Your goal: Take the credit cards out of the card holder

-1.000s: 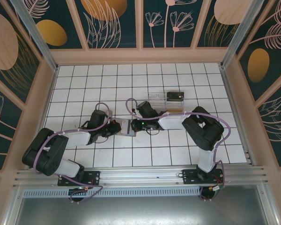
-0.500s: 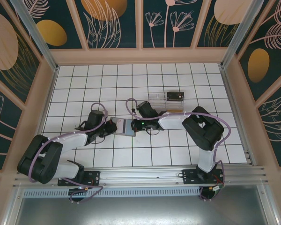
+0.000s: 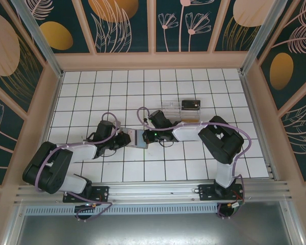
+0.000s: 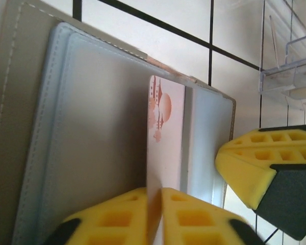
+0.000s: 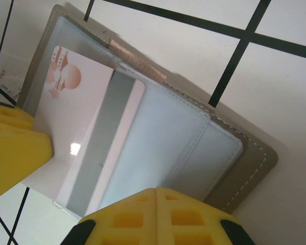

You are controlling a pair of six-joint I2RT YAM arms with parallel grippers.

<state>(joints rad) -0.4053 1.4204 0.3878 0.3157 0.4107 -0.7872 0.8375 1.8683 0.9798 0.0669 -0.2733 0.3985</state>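
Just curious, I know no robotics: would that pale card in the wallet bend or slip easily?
Probably stiff: the card looks unbent though the left end effector pinches one edge. Its glare spot suggests a slippery face. Thin, so likely light.

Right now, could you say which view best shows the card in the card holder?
Right wrist: the card lies face-on, grey stripe and reddish print clear, partly out of the card holder. Left wrist shows it foreshortened, pinched by the left gripper. From the top external camera it is too small.
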